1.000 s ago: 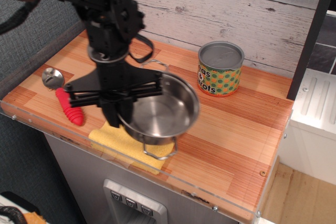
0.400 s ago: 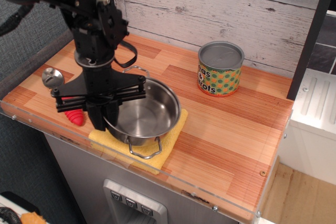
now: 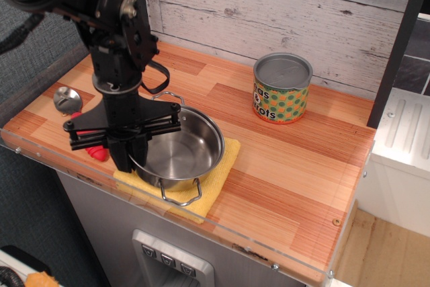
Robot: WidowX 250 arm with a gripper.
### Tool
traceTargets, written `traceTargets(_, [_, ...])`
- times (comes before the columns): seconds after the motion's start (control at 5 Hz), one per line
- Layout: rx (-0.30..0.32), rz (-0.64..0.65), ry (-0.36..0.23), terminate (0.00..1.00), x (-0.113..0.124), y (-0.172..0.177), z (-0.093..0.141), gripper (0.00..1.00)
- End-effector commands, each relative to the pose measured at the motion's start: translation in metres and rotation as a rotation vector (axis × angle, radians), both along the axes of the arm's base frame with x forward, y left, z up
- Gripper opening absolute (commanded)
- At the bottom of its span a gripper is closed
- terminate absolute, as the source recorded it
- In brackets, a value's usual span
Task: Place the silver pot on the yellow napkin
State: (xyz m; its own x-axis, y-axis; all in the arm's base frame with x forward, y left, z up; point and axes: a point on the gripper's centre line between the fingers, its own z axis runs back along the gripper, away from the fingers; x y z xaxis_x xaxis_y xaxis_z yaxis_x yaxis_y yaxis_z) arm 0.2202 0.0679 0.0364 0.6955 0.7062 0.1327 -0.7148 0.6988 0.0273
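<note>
The silver pot, shallow and shiny with two wire loop handles, sits upright over the yellow napkin near the counter's front edge. The napkin shows under the pot's right and front sides. My gripper reaches down from the black arm at the pot's left rim and is shut on that rim. The fingertips are partly hidden behind the rim and the black cross-bar of the gripper.
A tin can with a green-orange dotted label stands at the back right. A metal spoon with a red handle lies left of the pot, partly behind the arm. The counter's front edge runs just below the napkin.
The gripper has carried the pot left and down. The pot was lifted and tilted above the napkin's right side; now it sits level over the napkin.
</note>
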Motion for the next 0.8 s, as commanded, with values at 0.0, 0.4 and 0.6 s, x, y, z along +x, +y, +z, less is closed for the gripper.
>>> traceTargets(0.0, [-0.047, -0.027, -0.041, 0.0, -0.004, -0.0036, 0.0013, 0.0])
traceTargets(0.4, [-0.087, -0.054, 0.001, 0.0, -0.0041, -0.0018, 0.0015, 1.0])
traceTargets(0.6, [-0.087, -0.068, -0.002, 0.0, -0.0034, -0.0032, 0.0067, 1.0])
